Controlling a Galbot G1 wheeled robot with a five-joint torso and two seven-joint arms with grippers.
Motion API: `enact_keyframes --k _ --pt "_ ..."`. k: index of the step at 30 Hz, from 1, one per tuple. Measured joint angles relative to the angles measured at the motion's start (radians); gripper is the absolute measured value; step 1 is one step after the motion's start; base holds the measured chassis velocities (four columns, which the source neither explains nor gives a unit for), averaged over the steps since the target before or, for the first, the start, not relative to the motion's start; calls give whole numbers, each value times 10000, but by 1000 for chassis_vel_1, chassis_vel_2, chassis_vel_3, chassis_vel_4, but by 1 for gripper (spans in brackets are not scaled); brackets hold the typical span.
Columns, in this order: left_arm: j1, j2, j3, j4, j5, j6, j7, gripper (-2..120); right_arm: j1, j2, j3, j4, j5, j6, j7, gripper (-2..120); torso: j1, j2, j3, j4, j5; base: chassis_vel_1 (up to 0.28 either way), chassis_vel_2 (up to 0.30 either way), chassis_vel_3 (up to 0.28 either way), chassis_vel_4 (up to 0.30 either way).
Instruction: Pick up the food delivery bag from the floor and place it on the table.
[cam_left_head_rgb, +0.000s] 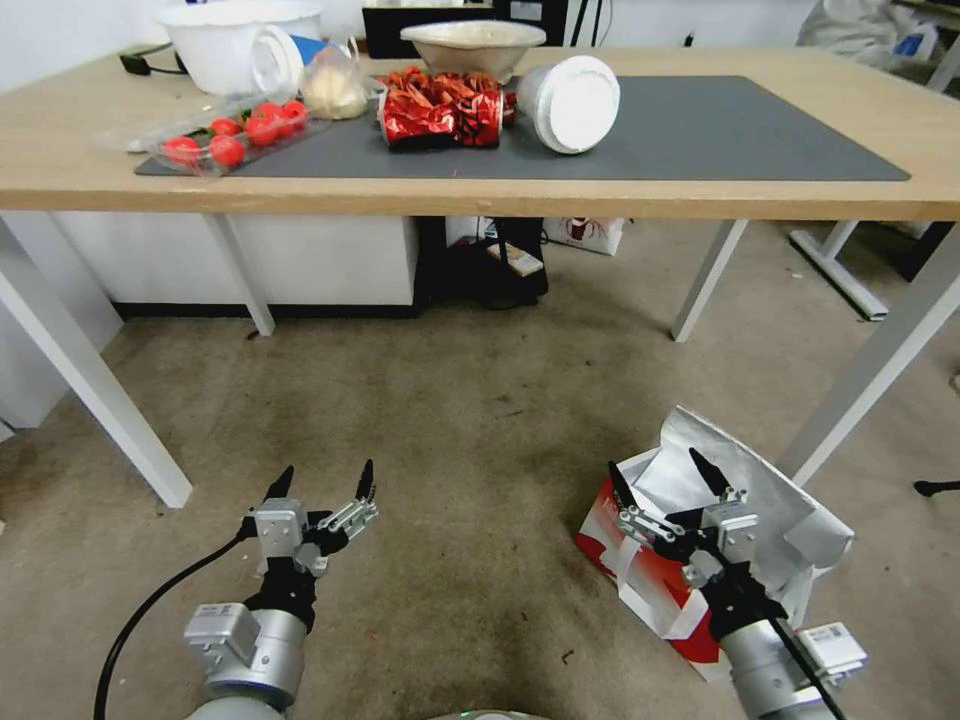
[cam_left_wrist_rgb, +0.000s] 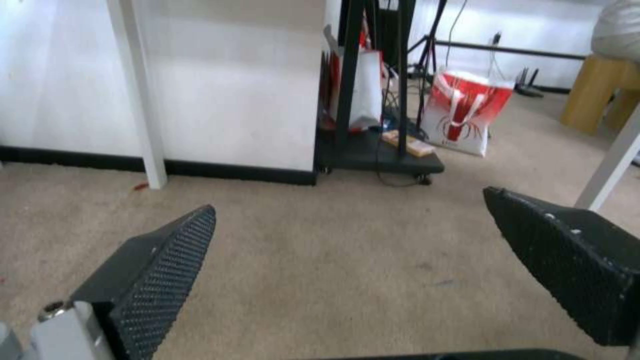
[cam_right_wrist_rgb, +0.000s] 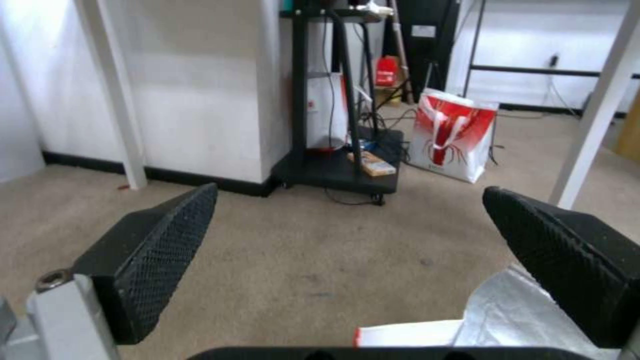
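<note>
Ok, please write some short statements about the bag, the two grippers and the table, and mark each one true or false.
1. The food delivery bag lies on the floor. True.
2. The right gripper is shut on a bag handle. False: its fingers are open, above the bag's foil-lined mouth.
3. The left gripper is open over bare carpet, apart from the bag. True.
4. The table already bears the bag. False: the table's dark grey mat holds white bowls, a tray of tomatoes and red packets.
5. A second red-and-white bag stands beyond the table. True.
</note>
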Motion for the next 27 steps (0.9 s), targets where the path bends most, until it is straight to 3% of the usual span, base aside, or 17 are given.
enact_keyframes --k 8,11,14,27 --pt "136 -3 21 -75 0 -236 -54 100 346 -1222 1300 -914 1019 100 -691 100 0 8 0 -1 3 0 0 0 0" --pt "159 -9 22 -87 2 -250 -57 100 497 -1883 1874 -1318 1524 68 -968 100 2 10 0 1 -2 0 0 0 0" --pt "227 -37 49 -90 14 -301 -13 100 752 -3035 2578 -2129 2382 -72 -1505 100 2 12 0 0 0 0 0 0 0" --pt "259 -225 183 -33 196 -394 48 100 1765 -5438 2723 -5004 2827 -304 -2188 100 3 19 0 -1 2 0 0 0 0"
